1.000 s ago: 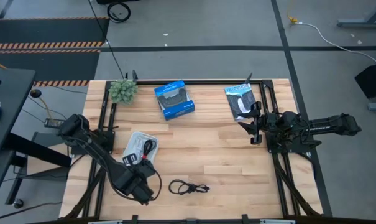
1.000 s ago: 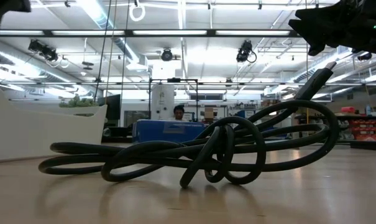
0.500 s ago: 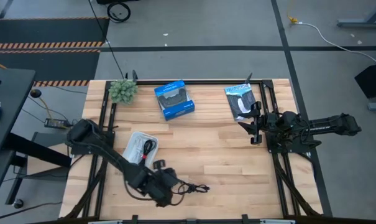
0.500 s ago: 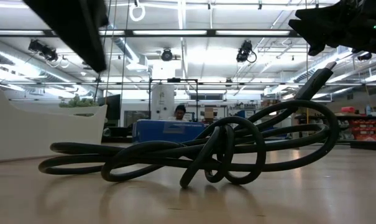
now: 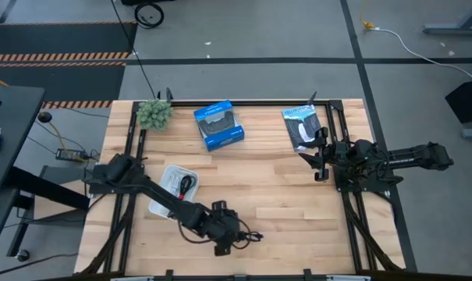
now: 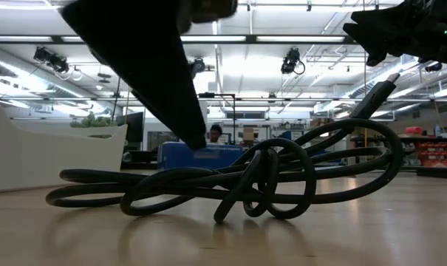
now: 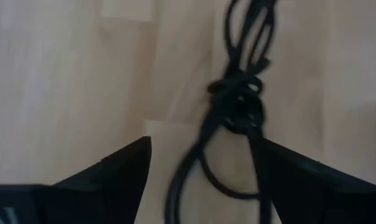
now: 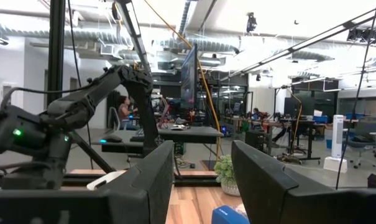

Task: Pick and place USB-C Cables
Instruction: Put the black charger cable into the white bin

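A black coiled USB-C cable (image 5: 240, 235) lies loose on the wooden table (image 5: 298, 211) near its front edge. It fills the low view as a tangle of loops (image 6: 230, 181). My left gripper (image 5: 229, 237) hangs open just over its left part. In the left wrist view the fingers (image 7: 113, 171) stand on either side of a cable loop (image 7: 237, 106), with no touch showing. A white tray (image 5: 167, 190) behind the gripper holds a white cable (image 5: 171, 180) and a black one (image 5: 187, 185). My right gripper (image 5: 321, 160) waits open at the table's right.
A blue box (image 5: 218, 125) and a small green plant (image 5: 154, 113) stand along the far edge. A black-and-white packet (image 5: 302, 126) lies just beyond the right gripper. Bare wood stretches between the cable and the right arm. A person shows far off in the room (image 6: 213, 133).
My left gripper has travelled from beside the tray toward the table's right edge along the near side. It has come down over the black cable, and its finger now reaches into the low view. The cable has not moved.
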Controlling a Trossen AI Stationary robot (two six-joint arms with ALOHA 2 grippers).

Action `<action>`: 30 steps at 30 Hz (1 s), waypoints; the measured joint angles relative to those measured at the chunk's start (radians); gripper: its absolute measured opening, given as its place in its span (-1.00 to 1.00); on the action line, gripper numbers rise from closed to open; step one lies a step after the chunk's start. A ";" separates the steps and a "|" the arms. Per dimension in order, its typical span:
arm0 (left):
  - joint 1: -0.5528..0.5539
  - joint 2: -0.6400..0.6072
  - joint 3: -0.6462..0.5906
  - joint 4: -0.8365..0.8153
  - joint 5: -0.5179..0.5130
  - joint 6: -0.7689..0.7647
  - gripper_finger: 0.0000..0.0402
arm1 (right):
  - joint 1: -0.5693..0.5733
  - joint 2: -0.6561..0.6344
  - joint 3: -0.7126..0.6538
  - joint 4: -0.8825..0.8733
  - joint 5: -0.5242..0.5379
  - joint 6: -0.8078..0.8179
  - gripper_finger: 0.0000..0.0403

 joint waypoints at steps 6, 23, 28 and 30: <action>0.027 0.037 0.000 0.002 0.000 0.055 0.42 | 0.000 0.000 0.000 0.000 0.000 0.000 -0.16; 0.028 0.075 0.000 -0.004 0.050 0.109 -0.39 | 0.000 0.000 0.000 0.000 0.000 0.000 -0.16; 0.030 0.039 0.000 -0.058 0.036 0.083 -0.82 | 0.000 0.000 0.000 0.000 0.000 0.000 -0.16; 0.031 0.005 0.000 -0.080 0.018 0.075 -0.92 | 0.000 0.000 0.000 0.000 0.000 0.000 -0.16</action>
